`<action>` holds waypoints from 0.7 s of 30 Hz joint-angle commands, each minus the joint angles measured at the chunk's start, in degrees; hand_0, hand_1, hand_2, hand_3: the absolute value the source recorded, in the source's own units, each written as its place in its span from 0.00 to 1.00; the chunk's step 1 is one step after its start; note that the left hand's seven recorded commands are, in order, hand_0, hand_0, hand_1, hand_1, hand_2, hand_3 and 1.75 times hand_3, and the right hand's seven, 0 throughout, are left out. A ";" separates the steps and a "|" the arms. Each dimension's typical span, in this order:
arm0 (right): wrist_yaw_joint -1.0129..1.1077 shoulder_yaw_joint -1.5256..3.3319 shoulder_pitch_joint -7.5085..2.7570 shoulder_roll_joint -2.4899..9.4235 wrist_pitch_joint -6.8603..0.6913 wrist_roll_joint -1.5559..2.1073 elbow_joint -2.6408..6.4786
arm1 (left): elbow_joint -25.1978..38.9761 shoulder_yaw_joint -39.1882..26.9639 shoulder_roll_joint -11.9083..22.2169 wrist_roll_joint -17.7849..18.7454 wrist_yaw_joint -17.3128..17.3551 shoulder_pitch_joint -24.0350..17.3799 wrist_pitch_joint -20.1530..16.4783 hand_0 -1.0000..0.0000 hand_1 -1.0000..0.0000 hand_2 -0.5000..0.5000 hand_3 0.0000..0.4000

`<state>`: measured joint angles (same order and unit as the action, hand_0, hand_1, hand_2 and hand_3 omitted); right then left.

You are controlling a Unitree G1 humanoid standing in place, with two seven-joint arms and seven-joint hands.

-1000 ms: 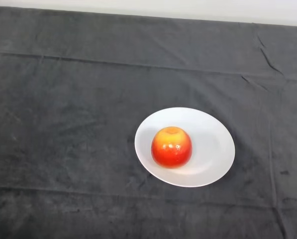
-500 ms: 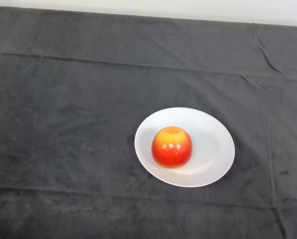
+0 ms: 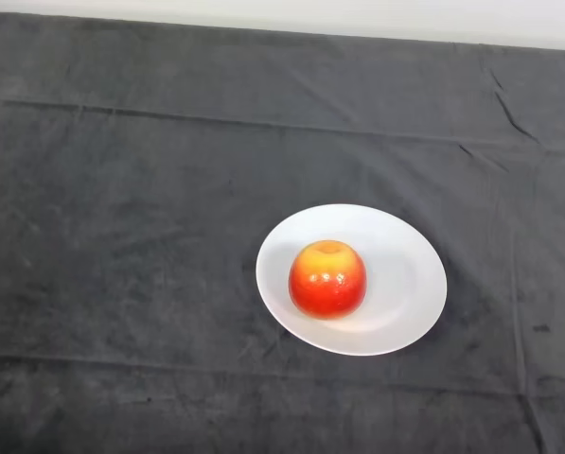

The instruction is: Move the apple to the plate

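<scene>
Apple [image 3: 326,279] upright on white plate [image 3: 410,284], resting at about 9 o'clock of plate centre, inside rim. Dark cloth [image 3: 121,236] all around. No hand in sight; finger state cannot be told. Judgement: task appears complete, no reach needed.

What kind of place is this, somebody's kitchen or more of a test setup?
Most likely a test setup rather than a kitchen. A dark cloth covers the whole table, and the only things on it are a white plate with one apple sitting on it, against a plain pale wall.
</scene>
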<state>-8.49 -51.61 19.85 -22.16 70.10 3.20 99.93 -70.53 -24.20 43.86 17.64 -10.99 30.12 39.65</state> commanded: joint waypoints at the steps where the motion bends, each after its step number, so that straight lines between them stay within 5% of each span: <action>1: -0.30 -0.88 -5.22 7.90 -4.56 -0.75 5.70 | 0.16 -1.13 3.02 -0.57 0.11 -0.19 -0.87 1.00 1.00 0.50 0.00; 21: -0.35 -0.99 -5.24 7.90 -4.57 -0.90 5.68 | 0.63 -2.02 2.65 -1.32 0.60 0.08 -0.80 1.00 1.00 0.50 0.00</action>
<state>-8.58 -51.70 19.85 -22.16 70.10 3.18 99.93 -70.52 -25.57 43.86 17.02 -10.89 30.12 39.15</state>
